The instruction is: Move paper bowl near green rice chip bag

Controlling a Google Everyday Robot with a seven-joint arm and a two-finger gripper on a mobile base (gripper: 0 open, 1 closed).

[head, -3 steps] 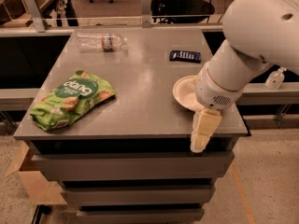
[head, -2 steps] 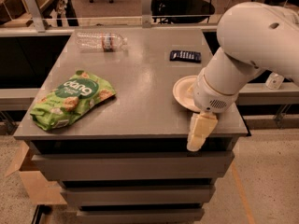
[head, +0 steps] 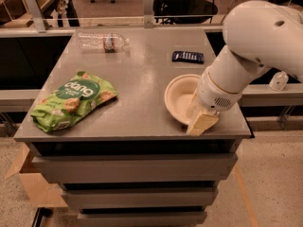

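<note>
Paper bowl [head: 179, 96] sits near the worktop's [head: 142, 79] front right corner. Gripper [head: 202, 122] is down at the bowl's front right rim; can't tell if it is clamped or released. Green rice chip bag [head: 73, 100] lies at the front left corner, well apart from the bowl. Clear bottle [head: 102, 40] lies along the back edge, left. Dark packet [head: 188, 56] is towards the back right.
</note>
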